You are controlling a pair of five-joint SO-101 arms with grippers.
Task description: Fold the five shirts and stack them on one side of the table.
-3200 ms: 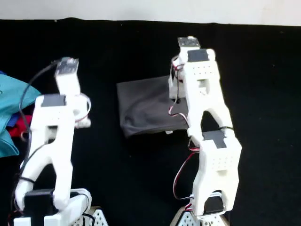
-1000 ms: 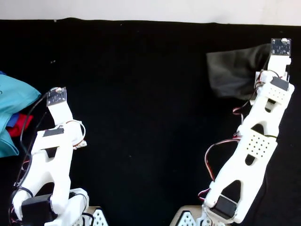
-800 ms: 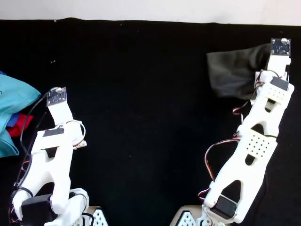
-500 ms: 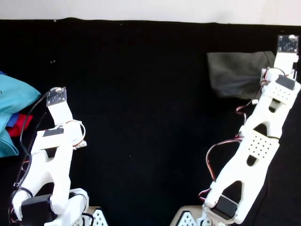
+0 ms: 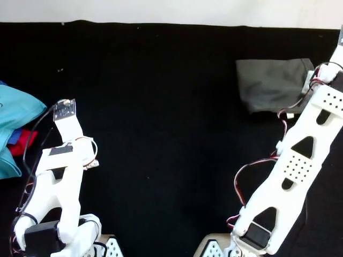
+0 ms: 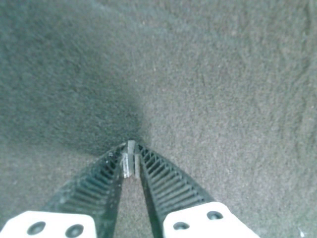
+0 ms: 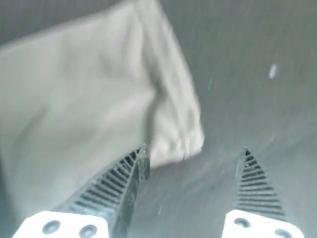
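While the left arm (image 5: 56, 166) stands bent at the near left, the left gripper (image 6: 130, 161) pinched together on nothing, the right arm (image 5: 300, 155) leans far right, the right gripper (image 7: 193, 158) spread wide and empty above the folded grey shirt (image 5: 270, 83). Unfolded shirts (image 5: 13, 128) heap at the black table (image 5: 161, 96)'s left edge, and a white wall (image 5: 161, 9) runs behind.

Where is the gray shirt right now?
The folded gray shirt lies at the far right of the black table in the high view, by the open right gripper. The pile of colorful shirts sits at the left edge.
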